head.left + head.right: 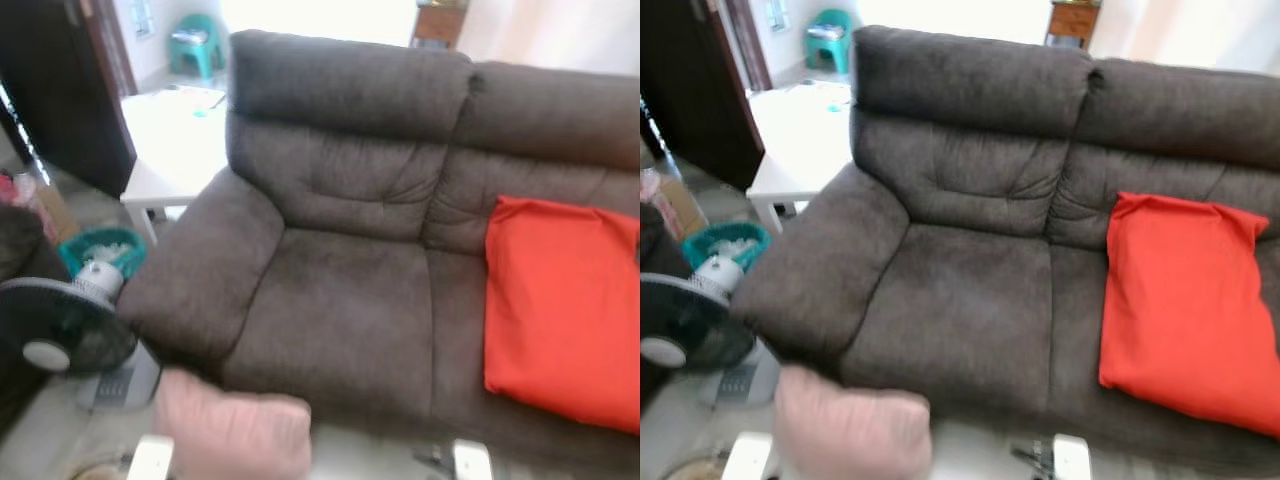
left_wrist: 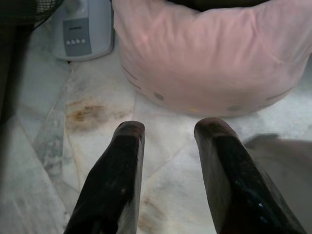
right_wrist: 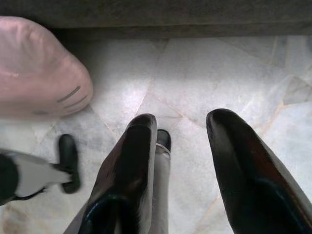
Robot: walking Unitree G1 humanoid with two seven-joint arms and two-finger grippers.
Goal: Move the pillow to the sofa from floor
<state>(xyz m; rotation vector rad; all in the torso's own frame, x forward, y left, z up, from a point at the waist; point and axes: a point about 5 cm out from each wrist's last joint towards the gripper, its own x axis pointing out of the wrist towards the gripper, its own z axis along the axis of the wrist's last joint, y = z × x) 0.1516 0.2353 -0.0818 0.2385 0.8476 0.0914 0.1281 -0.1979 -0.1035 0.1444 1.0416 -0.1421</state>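
1. Our left gripper point(image 2: 168, 129) hangs low over the pale marble floor point(image 2: 97, 161), fingers released, a bare gap between them, nothing held.
2. The soft pink fabric pillow point(image 2: 209, 58) lies on the floor just ahead of the left fingertips point(image 2: 129, 134), not touching them; a strip of bare tile sits between.
3. Our right gripper point(image 3: 183, 126) is also spread and empty, over marble; the pillow's rounded end point(image 3: 34, 68) is ahead of it and off to its left side.
4. In the head views the pillow point(image 1: 235, 430) sits against the front base of the dark brown upholstered sofa point(image 1: 340, 300), below its left armrest.
5. Open room: the sofa's left seat cushion is bare; a flat red-orange cushion point(image 1: 560, 310) takes up the right seat and leans on the backrest.
6. Tight edge: a grey-based standing fan with a black grille point(image 1: 70, 335) stands just beside the pillow, on the side away from our right gripper; its control panel point(image 2: 78, 31) is near the pillow's corner.
7. Beyond the armrest are a white low table point(image 1: 170, 150) and a teal bin point(image 1: 100, 250).
8. Cut off: the pillow's near edge and the fan grille run out of frame in the head views; they're blurred, and the pillow's small markings are unreadable.
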